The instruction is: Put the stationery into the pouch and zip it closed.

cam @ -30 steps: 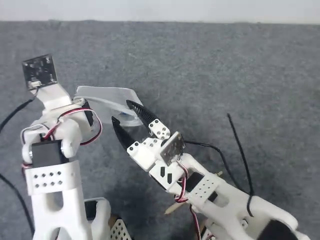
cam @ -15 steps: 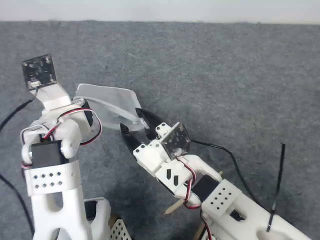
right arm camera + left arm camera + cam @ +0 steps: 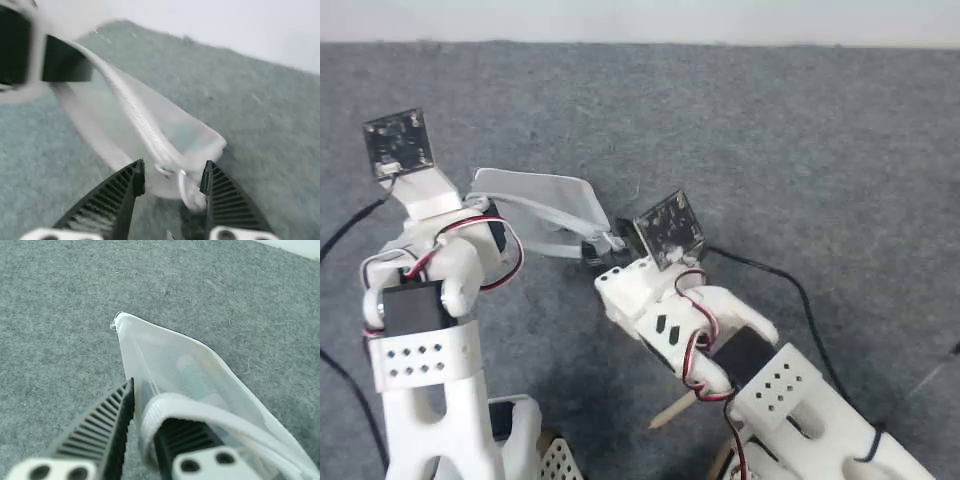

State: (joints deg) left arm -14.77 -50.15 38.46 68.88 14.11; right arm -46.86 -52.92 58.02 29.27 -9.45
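The translucent white pouch is held off the grey carpet, and its zipper edge runs toward the right arm. My left gripper is shut on the pouch's near end, with the pouch's rim pinched between its black fingers. Through the pouch wall I make out a pale greenish item inside. My right gripper is at the pouch's other end. In the right wrist view it is open, its jaws on either side of the zipper pull on the pouch.
A wooden stick lies on the carpet under the right arm. A black cable trails off to the right. Grey carpet stretches back to a white wall.
My right gripper has moved forward to the pouch's zipper end and its jaws are now around it. The pouch has shifted slightly. The left arm has kept still.
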